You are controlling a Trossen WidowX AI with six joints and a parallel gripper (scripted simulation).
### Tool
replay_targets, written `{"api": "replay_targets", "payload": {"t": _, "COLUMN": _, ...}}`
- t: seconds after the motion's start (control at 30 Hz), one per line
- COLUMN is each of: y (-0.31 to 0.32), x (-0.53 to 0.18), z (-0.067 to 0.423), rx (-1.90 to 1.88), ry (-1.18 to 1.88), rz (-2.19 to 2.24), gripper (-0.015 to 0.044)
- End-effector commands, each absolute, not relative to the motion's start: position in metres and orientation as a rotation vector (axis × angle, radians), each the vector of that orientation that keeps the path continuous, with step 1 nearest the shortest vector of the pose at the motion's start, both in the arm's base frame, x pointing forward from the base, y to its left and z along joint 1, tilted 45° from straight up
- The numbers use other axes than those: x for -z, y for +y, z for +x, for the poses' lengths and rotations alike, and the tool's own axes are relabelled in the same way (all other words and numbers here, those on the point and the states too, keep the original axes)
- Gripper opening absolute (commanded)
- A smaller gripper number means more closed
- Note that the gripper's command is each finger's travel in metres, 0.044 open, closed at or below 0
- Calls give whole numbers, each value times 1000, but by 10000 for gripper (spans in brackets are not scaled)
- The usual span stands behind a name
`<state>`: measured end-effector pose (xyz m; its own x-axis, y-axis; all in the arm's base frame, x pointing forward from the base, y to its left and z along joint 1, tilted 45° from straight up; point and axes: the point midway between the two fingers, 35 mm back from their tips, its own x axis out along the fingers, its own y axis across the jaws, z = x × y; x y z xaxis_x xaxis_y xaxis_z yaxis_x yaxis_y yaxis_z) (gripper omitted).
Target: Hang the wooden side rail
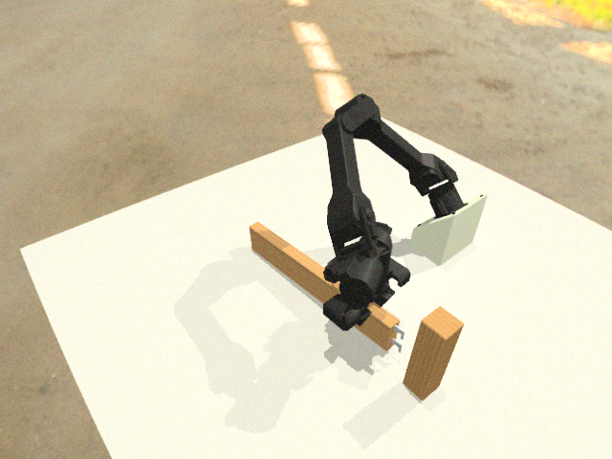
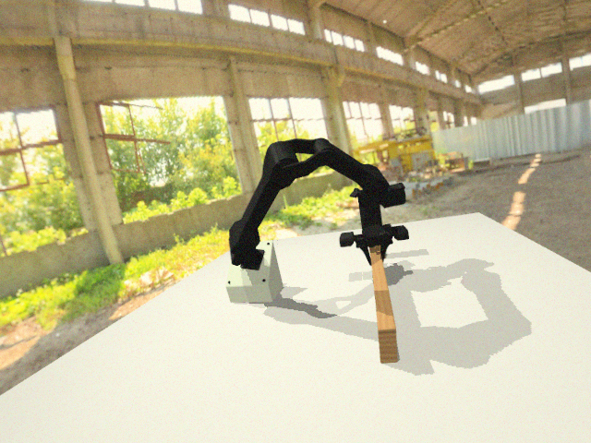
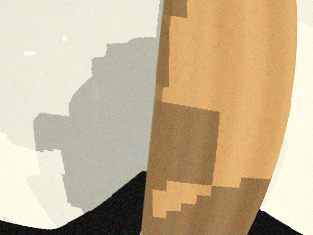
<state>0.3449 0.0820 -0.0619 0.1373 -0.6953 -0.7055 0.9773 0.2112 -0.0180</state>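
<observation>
A: Why grip near the hooks (image 1: 398,339)?
B: The gripper (image 1: 357,301), clamped on the rail (image 1: 286,259), lifts that end toward the post (image 1: 432,351); the far end rests on the table (image 1: 148,276).

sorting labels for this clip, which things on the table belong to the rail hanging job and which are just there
Part of the job:
- wooden side rail, held in the gripper
- two steel hooks on the rail's end
- headboard post, standing upright, hooks not yet in it

Just there:
- pale base block under the arm
- white table
</observation>
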Motion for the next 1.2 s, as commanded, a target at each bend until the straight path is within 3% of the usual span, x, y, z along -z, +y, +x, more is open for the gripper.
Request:
{"api": "replay_targets", "payload": {"t": 0.0, "y": 89, "x": 58, "z": 347, "rx": 1274, "ry": 665, "rz": 530, "gripper": 0}}
{"api": "replay_targets", "payload": {"t": 1.17, "y": 93, "x": 54, "z": 346, "rx": 1274, "ry": 665, "rz": 531, "gripper": 0}}
